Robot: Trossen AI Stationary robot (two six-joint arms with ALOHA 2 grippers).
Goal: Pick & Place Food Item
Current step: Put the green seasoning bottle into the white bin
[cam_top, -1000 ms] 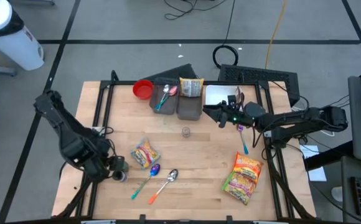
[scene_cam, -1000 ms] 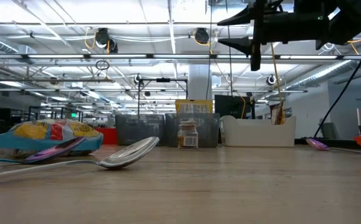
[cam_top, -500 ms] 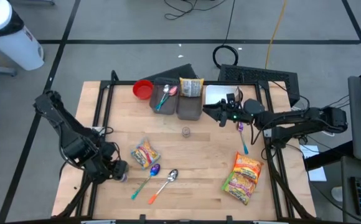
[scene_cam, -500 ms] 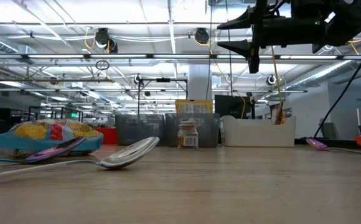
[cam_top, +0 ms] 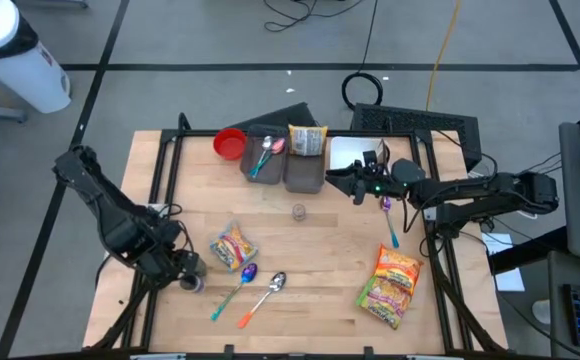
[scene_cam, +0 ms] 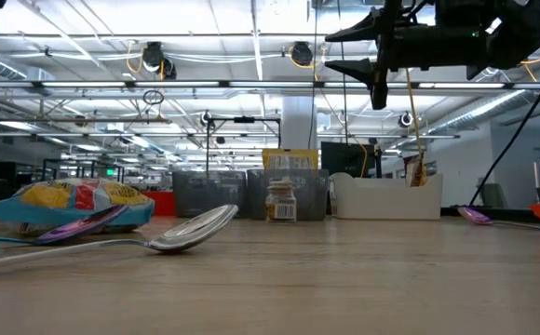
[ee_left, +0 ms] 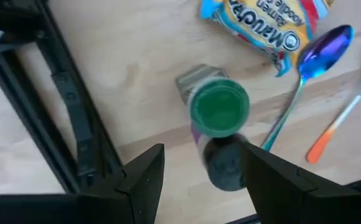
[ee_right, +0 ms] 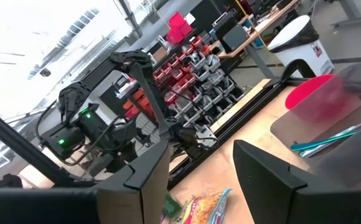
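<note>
A small jar with a green lid (ee_left: 220, 109) stands on the table near its left front corner, with a dark round thing (ee_left: 226, 165) beside it. My left gripper (ee_left: 200, 148) points down over them, open, its fingers clear of both. A blue-and-yellow noodle packet (cam_top: 233, 247) lies just right of it. An orange-and-green packet (cam_top: 392, 285) lies at the front right. My right gripper (scene_cam: 349, 51) hangs open high above the table's far right part, pointing level toward the left, with nothing between its fingers.
A purple spoon (cam_top: 238, 283) and a silver spoon with an orange handle (cam_top: 265, 297) lie by the left packet. At the back stand a red bowl (cam_top: 230, 143), two grey bins (cam_top: 305, 172), one with a packet (cam_top: 307, 140), and a white bin (cam_top: 348, 152). A small jar (cam_top: 298, 211) stands mid-table.
My left gripper has turned a little about its own downward line above the green-lidded jar, staying open. The jar, the packets and the spoons lie as before.
</note>
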